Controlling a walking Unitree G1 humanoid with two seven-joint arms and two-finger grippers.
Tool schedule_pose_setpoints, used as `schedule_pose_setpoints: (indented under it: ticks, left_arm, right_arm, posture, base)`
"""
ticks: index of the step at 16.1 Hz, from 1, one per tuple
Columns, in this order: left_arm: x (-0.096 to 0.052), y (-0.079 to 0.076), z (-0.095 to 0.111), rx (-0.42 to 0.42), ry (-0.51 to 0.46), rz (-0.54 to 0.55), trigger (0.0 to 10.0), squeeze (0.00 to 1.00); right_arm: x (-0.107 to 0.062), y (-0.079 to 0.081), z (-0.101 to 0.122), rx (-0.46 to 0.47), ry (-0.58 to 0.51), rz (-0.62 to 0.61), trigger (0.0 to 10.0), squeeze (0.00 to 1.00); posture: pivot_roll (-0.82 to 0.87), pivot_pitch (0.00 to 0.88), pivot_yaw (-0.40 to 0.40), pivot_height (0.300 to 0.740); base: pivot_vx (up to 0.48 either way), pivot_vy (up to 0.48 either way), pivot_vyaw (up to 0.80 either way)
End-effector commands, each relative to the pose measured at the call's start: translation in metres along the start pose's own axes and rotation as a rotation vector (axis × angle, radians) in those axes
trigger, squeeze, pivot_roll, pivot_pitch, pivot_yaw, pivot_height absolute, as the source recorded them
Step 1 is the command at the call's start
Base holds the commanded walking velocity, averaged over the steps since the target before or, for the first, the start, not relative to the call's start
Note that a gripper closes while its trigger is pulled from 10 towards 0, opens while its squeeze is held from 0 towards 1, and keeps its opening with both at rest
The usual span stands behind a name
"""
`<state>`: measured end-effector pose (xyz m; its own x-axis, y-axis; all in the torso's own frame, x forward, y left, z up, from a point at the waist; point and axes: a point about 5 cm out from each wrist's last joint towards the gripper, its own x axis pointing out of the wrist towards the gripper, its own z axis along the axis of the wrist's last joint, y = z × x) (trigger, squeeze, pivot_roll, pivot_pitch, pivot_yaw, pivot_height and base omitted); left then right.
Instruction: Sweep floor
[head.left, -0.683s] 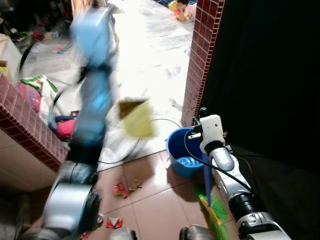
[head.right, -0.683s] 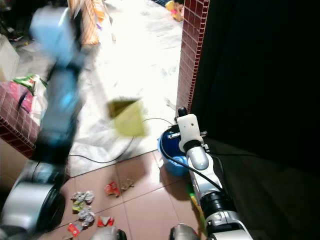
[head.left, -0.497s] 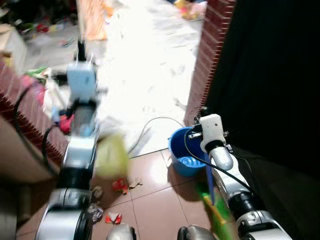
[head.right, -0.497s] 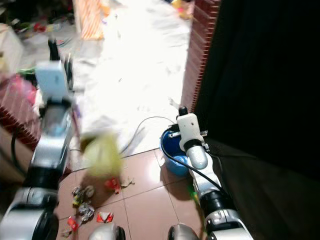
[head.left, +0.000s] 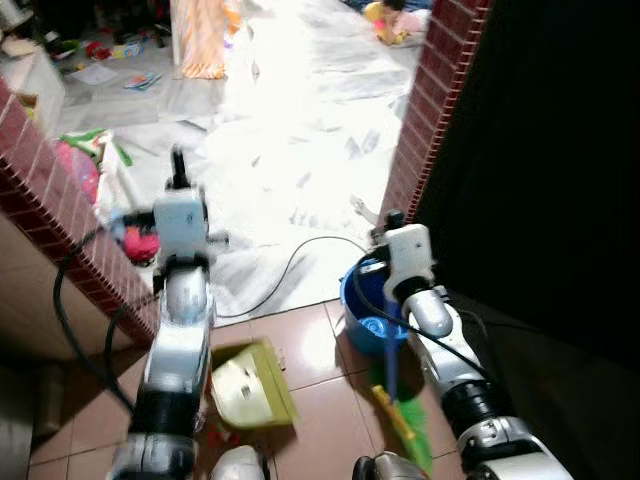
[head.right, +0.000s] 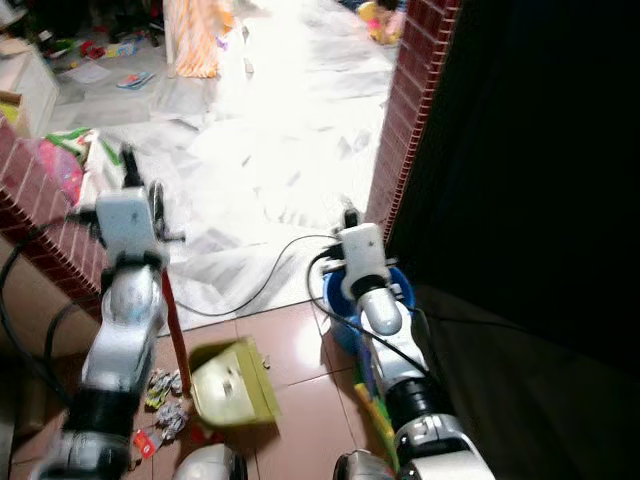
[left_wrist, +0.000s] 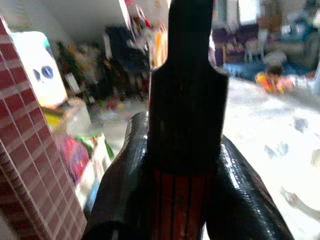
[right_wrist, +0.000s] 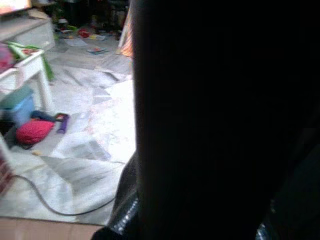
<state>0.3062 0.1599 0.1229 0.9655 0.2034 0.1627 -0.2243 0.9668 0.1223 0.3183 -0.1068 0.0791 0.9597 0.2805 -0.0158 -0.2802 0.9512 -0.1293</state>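
Observation:
My left gripper (head.left: 178, 168) is shut on the red and black handle (left_wrist: 186, 190) of a yellow-green dustpan (head.left: 250, 388). The dustpan rests on the brown tiles in front of me, its red handle (head.right: 171, 312) rising to the gripper. My right gripper (head.left: 394, 222) is shut on a broom with a blue handle (head.left: 391, 365) and green bristles (head.left: 408, 435) down on the tiles at my right. In the right wrist view the dark handle (right_wrist: 200, 125) stands between the fingers. Crumpled wrappers (head.right: 165, 402) lie just left of the dustpan.
A blue bucket (head.left: 362, 312) stands by a red brick pillar (head.left: 432, 100), right behind the broom. A tall brick pillar stands at the left. A black cable (head.left: 290, 262) crosses the pale floor beyond. Clutter and boxes lie at the far left.
My left arm has come down from a raised, blurred position and the dustpan now sits on the tiles. The right arm and broom have barely shifted. The camera has tilted a little.

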Motion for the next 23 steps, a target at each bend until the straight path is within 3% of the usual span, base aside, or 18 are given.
schedule_pose_setpoints:
  ticks: [1, 3, 5, 6, 11, 23]
  left_arm:
    - [-0.007, -0.002, -0.006, 0.011, 0.021, -0.015, 10.0, 0.00]
    - [-0.011, -0.006, -0.014, 0.006, 0.080, -0.017, 10.0, 0.00]
    - [-0.011, -0.010, -0.011, -0.003, 0.068, -0.040, 10.0, 0.00]
    - [-0.011, -0.012, -0.011, -0.002, 0.068, -0.050, 10.0, 0.00]
    - [-0.011, -0.017, -0.008, -0.002, 0.056, -0.074, 10.0, 0.00]
    - [-0.008, -0.021, -0.006, -0.016, 0.054, -0.085, 10.0, 0.00]
  right_arm:
    - [0.001, 0.001, 0.010, 0.035, -0.058, 0.016, 10.0, 0.00]
    - [0.002, -0.002, 0.014, 0.041, -0.081, -0.001, 10.0, 0.00]
    - [0.005, -0.006, 0.017, 0.059, -0.093, -0.017, 10.0, 0.00]
    - [0.007, -0.008, 0.029, 0.066, -0.147, -0.021, 10.0, 0.00]
    - [0.007, -0.006, 0.031, 0.072, -0.151, -0.014, 10.0, 0.00]
    - [0.008, -0.009, 0.027, 0.075, -0.129, -0.026, 10.0, 0.00]
  posture:
    - [0.00, 0.000, 0.003, 0.740]
    - [0.01, 0.000, 0.004, 0.740]
    - [0.01, 0.000, 0.005, 0.740]
    - [0.00, 0.000, 0.008, 0.740]
    - [0.00, 0.000, 0.008, 0.740]
    - [0.00, 0.000, 0.002, 0.740]
  base:
    - [0.000, 0.000, 0.00]
    - [0.000, 0.000, 0.79]
    - [0.000, 0.000, 0.79]
    - [0.000, 0.000, 0.79]
    - [0.000, 0.000, 0.74]
    - [-0.042, 0.000, 0.00]
